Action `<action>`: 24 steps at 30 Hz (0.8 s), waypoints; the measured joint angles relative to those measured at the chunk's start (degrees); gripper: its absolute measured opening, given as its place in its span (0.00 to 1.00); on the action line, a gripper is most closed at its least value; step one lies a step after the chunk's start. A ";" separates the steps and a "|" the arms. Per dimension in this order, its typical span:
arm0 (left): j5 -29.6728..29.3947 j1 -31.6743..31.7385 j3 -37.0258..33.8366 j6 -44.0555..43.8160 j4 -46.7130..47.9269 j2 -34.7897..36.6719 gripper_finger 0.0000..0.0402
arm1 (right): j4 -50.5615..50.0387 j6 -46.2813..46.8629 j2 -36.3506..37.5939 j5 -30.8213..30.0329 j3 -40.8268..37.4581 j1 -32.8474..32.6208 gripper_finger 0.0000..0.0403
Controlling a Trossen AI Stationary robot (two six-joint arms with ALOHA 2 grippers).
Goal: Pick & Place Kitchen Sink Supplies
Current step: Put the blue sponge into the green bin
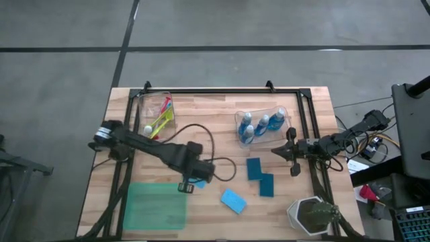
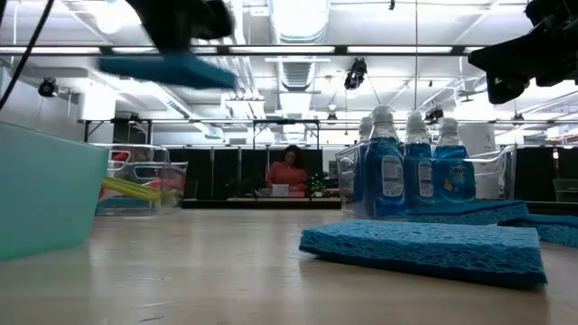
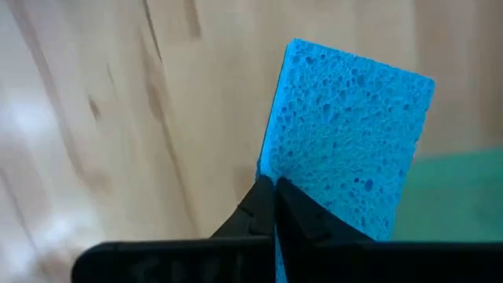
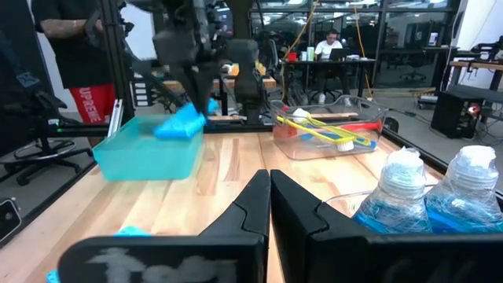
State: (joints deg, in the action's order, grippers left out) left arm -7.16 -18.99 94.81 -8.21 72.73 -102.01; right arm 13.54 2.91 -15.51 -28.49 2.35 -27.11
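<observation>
The left end effector point(image 3: 273, 206) pinches one blue sponge point(image 3: 346, 137) by its short edge, long axis pointing away, raised off the tabletop point(image 1: 222, 222) just beside the green tray point(image 1: 156, 207); the right end effector point(image 1: 290, 152), pressed together, waits by the bottles point(image 1: 262, 125).

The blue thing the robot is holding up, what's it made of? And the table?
The blue sponge looks like soft, matte cellulose foam: its face is full of little holes. The table looks like smooth pale wood, with plank seams and grain streaks showing.
</observation>
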 joint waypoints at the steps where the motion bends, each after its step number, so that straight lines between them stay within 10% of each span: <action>1: 1.25 -0.68 -0.41 -2.34 1.06 1.25 0.00 | 0.02 0.01 -0.02 -0.02 0.00 0.00 0.02; 24: 3.41 -21.20 -38.28 -42.11 -20.04 20.54 0.00 | 0.00 -0.07 -0.07 -0.01 0.00 0.00 0.02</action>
State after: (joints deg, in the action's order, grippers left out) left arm -3.75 -40.19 56.54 -50.32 52.69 -81.47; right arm 13.54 2.83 -15.57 -28.50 2.35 -27.11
